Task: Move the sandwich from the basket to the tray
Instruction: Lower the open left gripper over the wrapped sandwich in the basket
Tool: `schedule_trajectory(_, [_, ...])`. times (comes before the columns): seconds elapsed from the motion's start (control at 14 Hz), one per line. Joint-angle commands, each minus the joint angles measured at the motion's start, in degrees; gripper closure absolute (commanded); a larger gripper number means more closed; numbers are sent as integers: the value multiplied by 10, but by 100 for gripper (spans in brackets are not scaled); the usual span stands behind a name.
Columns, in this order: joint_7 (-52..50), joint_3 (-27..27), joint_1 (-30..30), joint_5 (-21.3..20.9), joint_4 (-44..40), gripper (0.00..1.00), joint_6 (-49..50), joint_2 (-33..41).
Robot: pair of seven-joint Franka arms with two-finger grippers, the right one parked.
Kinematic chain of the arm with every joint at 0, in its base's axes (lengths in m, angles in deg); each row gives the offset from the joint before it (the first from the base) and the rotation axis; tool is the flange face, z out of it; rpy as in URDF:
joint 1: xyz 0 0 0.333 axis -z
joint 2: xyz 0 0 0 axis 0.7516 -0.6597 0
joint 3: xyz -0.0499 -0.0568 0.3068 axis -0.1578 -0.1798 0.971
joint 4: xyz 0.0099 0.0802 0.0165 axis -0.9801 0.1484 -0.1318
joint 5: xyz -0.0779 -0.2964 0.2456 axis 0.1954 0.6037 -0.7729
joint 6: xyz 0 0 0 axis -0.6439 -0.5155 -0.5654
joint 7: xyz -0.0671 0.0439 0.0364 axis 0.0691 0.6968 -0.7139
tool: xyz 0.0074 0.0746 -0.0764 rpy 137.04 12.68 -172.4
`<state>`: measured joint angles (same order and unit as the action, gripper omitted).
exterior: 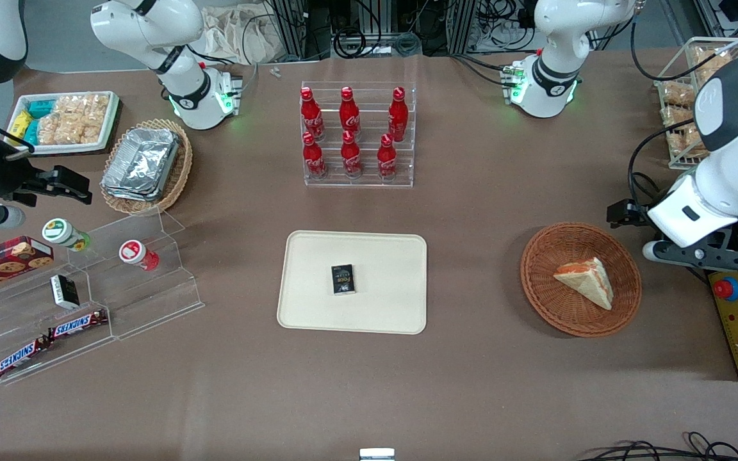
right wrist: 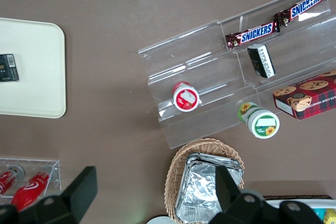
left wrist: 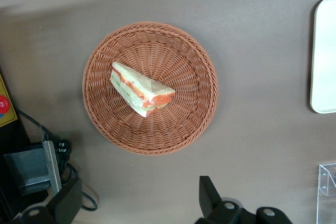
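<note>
Sandwich (exterior: 585, 281): it lies inside the basket (exterior: 545, 301), on its side, a little off the middle. The orange-red and green filling edge faces up and sideways, so the bread faces are the flat sides that a claw could press on.
Basket: it stands on the brown table (exterior: 471, 211) toward the working arm's end, well apart from the tray. Its wall is low, so I think a reach from above is not blocked.
Tray (exterior: 318, 301): it lies flat in the middle of the table, nearer to the front camera than the rack of red bottles (exterior: 356, 134). A small black box (exterior: 343, 279) lies near its middle, so the bare parts around the box are the places for the sandwich.
Gripper (left wrist: 137, 205): it hangs above the table just beside the basket, not yet over the sandwich. Its two fingers (left wrist: 210, 198) stand wide apart and hold nothing, probably made ready to take the wedge between them.
Step in hand: in my judgement this is the approach; nothing is lifted yet.
Next move: the claw should come over the sandwich and go down with one finger at each bread face.
Risk: soft bread can be squeezed, or the wedge can slip on the woven bottom.
</note>
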<state>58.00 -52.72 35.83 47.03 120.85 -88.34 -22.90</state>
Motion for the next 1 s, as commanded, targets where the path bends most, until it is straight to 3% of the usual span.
schedule_trajectory(0.0, [-7, -1, -4, 5, -19, 0, 14, -17])
schedule_trajectory(0.29, [-11, -1, -2, -1, -20, 0, 14, -30])
schedule_trajectory(0.43, [-77, -1, -3, -4, 9, 0, -3, -29])
schedule_trajectory(0.93, [-325, 4, -8, -5, 203, 0, -260, -11])
